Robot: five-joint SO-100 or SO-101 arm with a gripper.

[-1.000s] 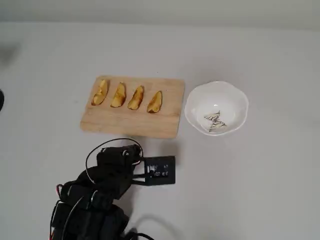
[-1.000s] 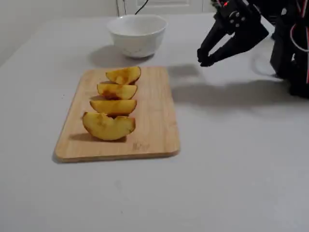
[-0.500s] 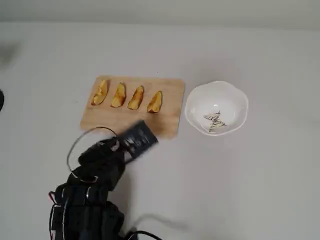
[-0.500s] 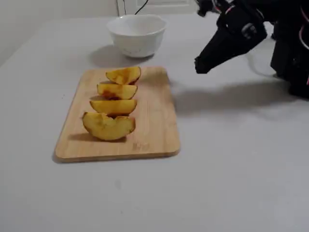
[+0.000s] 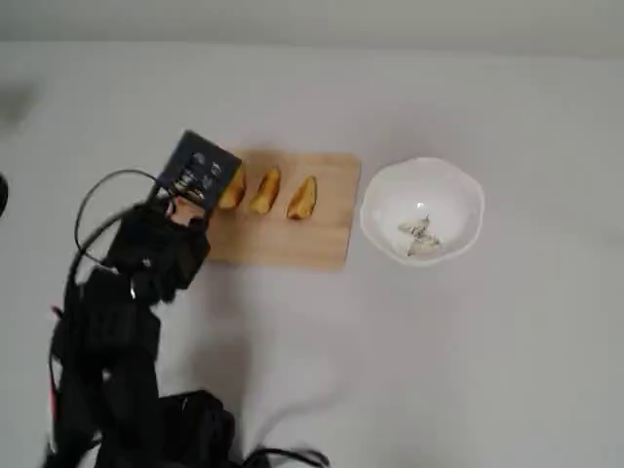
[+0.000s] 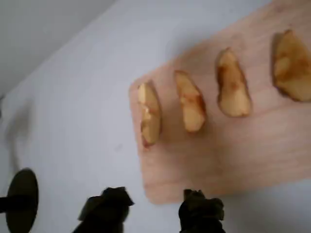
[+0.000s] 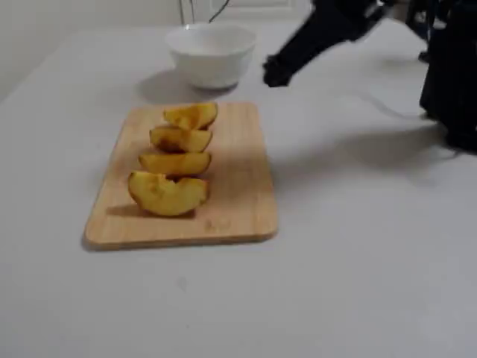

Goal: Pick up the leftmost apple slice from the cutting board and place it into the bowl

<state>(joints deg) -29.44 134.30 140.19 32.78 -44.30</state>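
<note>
Apple slice (image 6: 149, 114) lies at the 9 o'clock end of a row of four on the cutting board (image 6: 228, 155), wrist view; three other slices (image 6: 233, 90) sit toward 3 o'clock. Tool (image 6: 153, 211) hangs above the board's edge at 6 o'clock of the slice, fingers parted, holding nothing. Bowl (image 5: 468, 190) stands on the bench (image 5: 487, 341), just off the board at 3 o'clock, overhead view.

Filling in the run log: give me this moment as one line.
phase: approach | gripper: open, empty, above board's end | apple slice: on cutting board, untouched | slices on board: four | bowl: no slice
</note>
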